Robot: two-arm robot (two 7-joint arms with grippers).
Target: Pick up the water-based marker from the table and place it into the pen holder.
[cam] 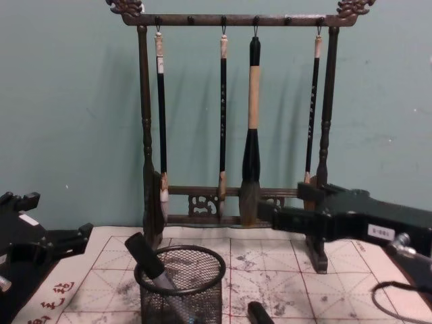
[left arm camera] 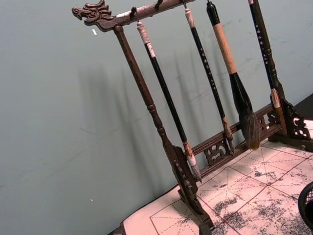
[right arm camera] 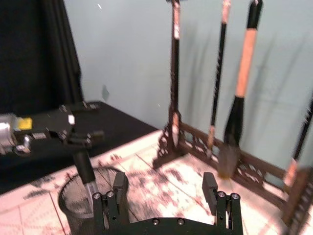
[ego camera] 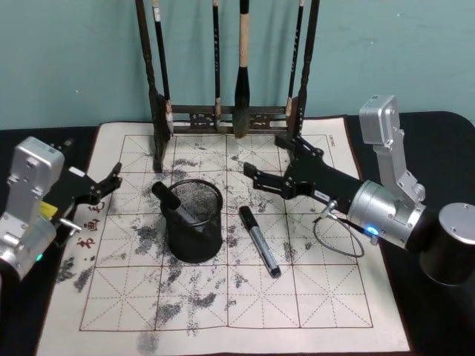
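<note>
A black and grey water-based marker (ego camera: 260, 241) lies on the ink-stained mat, just right of the pen holder (ego camera: 194, 221), a black mesh cup. Its cap (cam: 260, 314) shows low in the chest view. Another black marker (ego camera: 168, 197) leans inside the pen holder (cam: 179, 287) against its left rim. My right gripper (ego camera: 269, 160) hovers open above the mat behind the lying marker, nothing between its fingers (right arm camera: 210, 185). Off the mat's left edge, my left gripper (ego camera: 90, 199) is open and holds nothing.
A tall dark wooden rack (ego camera: 230, 111) with several hanging calligraphy brushes (cam: 251, 121) stands at the mat's far edge, close behind my right gripper (cam: 290, 206). A grey cable loop (ego camera: 338, 237) hangs from my right arm over the mat's right side. The black table (ego camera: 438, 148) surrounds the mat.
</note>
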